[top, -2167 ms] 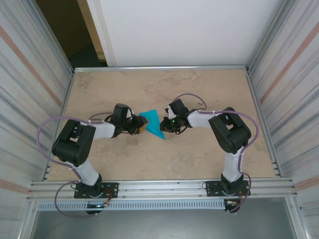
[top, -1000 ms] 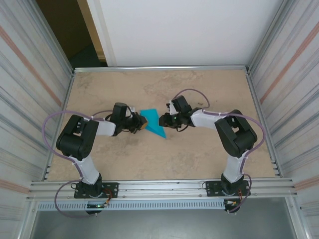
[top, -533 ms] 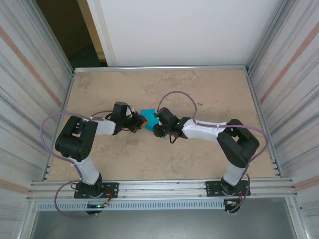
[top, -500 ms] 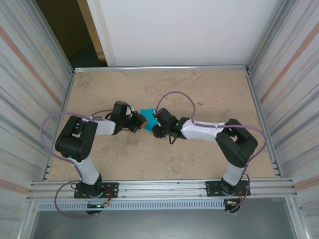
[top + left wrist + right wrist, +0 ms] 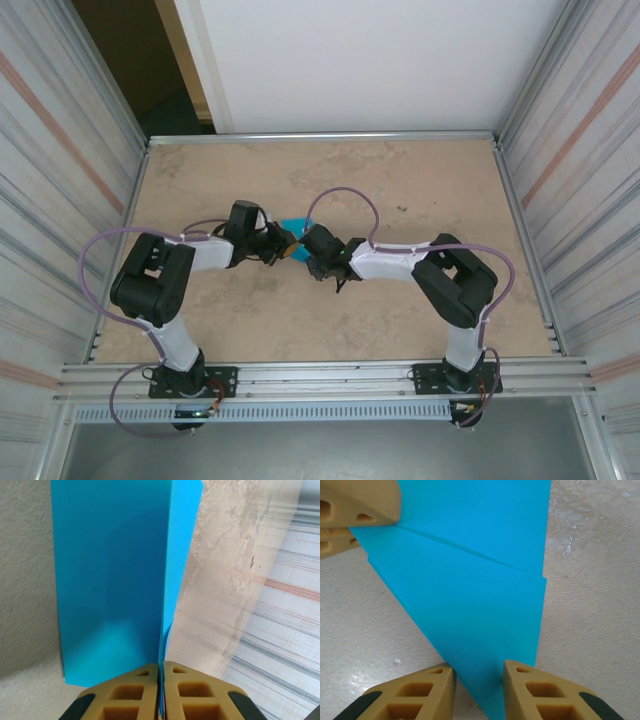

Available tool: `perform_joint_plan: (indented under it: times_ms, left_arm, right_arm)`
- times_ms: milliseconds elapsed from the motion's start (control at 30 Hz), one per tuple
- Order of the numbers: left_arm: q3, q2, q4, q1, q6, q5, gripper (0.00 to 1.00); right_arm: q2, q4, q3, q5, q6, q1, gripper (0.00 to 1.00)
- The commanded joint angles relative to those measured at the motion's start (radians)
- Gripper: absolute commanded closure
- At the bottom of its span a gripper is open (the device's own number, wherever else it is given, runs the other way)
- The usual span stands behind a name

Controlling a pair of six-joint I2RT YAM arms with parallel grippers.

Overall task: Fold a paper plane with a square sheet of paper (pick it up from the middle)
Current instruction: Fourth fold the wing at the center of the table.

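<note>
One sheet of paper (image 5: pixel 470 595) (turquoise, creased); two grippers: left gripper (image 5: pixel 161 672), right gripper (image 5: pixel 479 675).

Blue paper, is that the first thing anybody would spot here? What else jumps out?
Yes. The bright turquoise sheet of paper, already creased and tapering to a point, stands out against the beige table near its middle. The two arms meet there: the left gripper is pinched shut on the paper, and the right gripper has its jaws apart on either side of the pointed tip.
</note>
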Motion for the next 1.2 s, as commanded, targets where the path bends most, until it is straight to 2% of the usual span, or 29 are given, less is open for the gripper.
perform_joint_plan:
  times_ms: [0,633,1000,1167]
  left_arm:
    - [0.028,-0.021,-0.021,-0.008,-0.003,-0.004,0.88]
    - [0.065,-0.025,-0.092,-0.008,0.015,-0.003,0.91]
    - [0.086,-0.034,-0.136,-0.008,0.026,0.001,0.91]
    - [0.093,-0.033,-0.149,-0.008,0.032,0.001,0.91]
  right_arm:
    - [0.025,-0.025,0.032,0.032,-0.013,0.011,0.72]
    - [0.003,-0.022,0.018,0.113,-0.108,0.03,0.67]
    - [0.007,-0.026,0.008,0.19,-0.168,0.047,0.67]
    - [0.007,-0.025,0.005,0.198,-0.179,0.047,0.71]
